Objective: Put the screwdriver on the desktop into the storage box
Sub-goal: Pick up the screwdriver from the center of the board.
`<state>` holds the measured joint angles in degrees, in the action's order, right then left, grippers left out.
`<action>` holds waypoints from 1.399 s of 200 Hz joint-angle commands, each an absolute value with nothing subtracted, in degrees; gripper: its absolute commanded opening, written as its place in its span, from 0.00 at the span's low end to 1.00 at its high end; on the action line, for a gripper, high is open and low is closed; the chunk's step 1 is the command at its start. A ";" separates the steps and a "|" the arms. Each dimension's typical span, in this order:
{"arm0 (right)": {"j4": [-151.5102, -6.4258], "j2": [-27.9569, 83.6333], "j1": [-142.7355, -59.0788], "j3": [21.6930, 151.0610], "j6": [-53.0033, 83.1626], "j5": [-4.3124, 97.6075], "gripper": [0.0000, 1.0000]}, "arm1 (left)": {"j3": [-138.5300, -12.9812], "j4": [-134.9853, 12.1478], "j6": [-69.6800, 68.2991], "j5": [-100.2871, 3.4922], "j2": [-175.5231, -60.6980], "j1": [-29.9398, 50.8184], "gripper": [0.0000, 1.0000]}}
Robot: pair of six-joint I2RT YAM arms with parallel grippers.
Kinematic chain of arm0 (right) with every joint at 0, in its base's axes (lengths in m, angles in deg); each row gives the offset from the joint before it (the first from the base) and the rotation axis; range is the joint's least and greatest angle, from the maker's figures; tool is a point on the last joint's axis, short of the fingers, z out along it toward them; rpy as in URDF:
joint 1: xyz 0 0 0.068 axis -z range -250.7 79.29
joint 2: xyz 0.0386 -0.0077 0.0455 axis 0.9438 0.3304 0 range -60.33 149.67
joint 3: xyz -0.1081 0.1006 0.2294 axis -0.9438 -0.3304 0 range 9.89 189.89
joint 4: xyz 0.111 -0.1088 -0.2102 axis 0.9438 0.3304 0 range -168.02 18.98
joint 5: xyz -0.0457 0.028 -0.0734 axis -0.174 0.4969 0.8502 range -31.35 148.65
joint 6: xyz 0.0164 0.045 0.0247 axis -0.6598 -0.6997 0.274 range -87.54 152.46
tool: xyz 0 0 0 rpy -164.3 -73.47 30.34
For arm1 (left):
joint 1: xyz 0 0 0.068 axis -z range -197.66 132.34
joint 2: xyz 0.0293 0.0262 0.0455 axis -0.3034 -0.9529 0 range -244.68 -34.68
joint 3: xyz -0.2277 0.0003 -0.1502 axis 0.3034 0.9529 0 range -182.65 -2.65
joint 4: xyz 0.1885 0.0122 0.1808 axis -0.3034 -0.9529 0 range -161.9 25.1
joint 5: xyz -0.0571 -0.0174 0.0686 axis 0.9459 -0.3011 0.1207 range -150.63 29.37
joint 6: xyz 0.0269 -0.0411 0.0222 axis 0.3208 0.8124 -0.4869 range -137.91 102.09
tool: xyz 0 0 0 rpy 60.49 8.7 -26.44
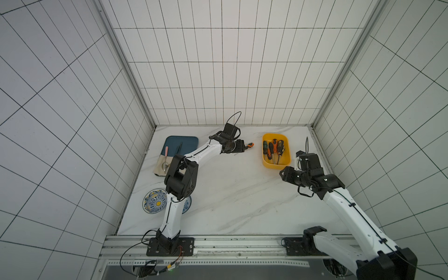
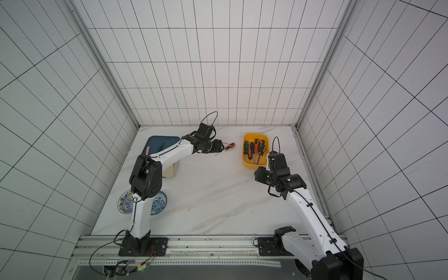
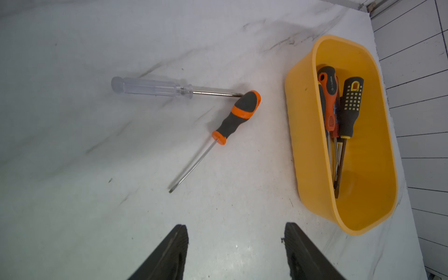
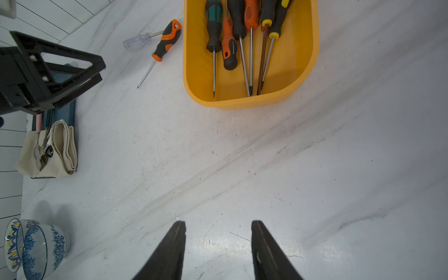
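1. the step in hand, as i judge it, is the left gripper [image 3: 235,229] lining up to pick the orange driver [image 3: 238,116]. that driver lies flat on the desktop [image 3: 97,169] toward the far side, just left of the box [image 3: 305,135] and not touching it.
2. the orange driver's handle points far-right toward the box and its shaft runs back near-left. a clear driver [image 3: 150,87] lies to its left, with its tip at the butt of the orange handle; i cannot tell whether the two touch.
3. to do the pick well, come down on the thick handle rather than the thin shaft, and turn the wrist so the jaws cross the handle squarely.
4. take the handle near its middle, away from the butt, so the clear driver's tip is not knocked or dragged along.
5. lift well off the desktop before moving right, because the box wall has to be cleared. the driver should then go in parallel to the several drivers already inside, handle far and tip near.
6. the left fingers [image 3: 174,249] stand well apart with nothing between them. they touch nothing and hang over bare desktop, short of the orange driver's tip.
7. the right gripper [image 4: 218,223] has its fingers apart too, less widely, and holds nothing. it sits over bare desktop on the near side of the box, clear of it.
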<state>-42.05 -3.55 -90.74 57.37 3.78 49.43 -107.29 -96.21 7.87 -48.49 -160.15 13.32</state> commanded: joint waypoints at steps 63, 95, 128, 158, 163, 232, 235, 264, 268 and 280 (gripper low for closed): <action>-38.41 -7.44 -91.53 52.53 3.91 49.53 0.47 | -115.56 -92.11 4.17 -44.51 -169.54 12.94 0.66; -37.76 -7.92 -91.53 51.69 3.99 49.16 0.47 | -117.89 -91.02 1.98 -44.61 -172.17 12.93 0.67; -37.15 -8.97 -91.53 49.62 3.82 48.99 0.47 | -123.44 -92.76 1.00 -44.10 -176.53 13.01 0.68; -36.40 -10.38 -91.54 49.13 3.20 48.21 0.47 | -126.91 -93.51 0.54 -43.77 -179.11 13.07 0.70; -36.29 -10.64 -91.54 49.26 3.23 48.19 0.47 | -127.50 -93.70 0.52 -43.66 -179.51 13.10 0.70; -36.31 -10.94 -91.54 49.24 3.11 48.29 0.47 | -132.12 -95.22 0.85 -41.74 -183.54 13.36 0.68; -36.34 -10.92 -91.52 49.26 3.12 48.28 0.47 | -132.18 -95.22 0.87 -41.71 -183.63 13.32 0.68; -36.28 -11.02 -91.54 49.15 3.11 48.36 0.47 | -132.82 -95.40 1.42 -41.28 -184.79 13.60 0.68; -36.31 -11.04 -91.54 49.15 3.11 48.36 0.47 | -132.82 -95.40 1.42 -41.25 -184.92 13.63 0.67; -36.34 -10.94 -91.53 49.14 3.11 48.42 0.47 | -132.98 -95.44 1.33 -41.14 -185.14 13.80 0.66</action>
<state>-37.40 -10.94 -91.06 50.11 3.47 48.54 -131.12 -95.03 1.60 -42.08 -183.47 13.37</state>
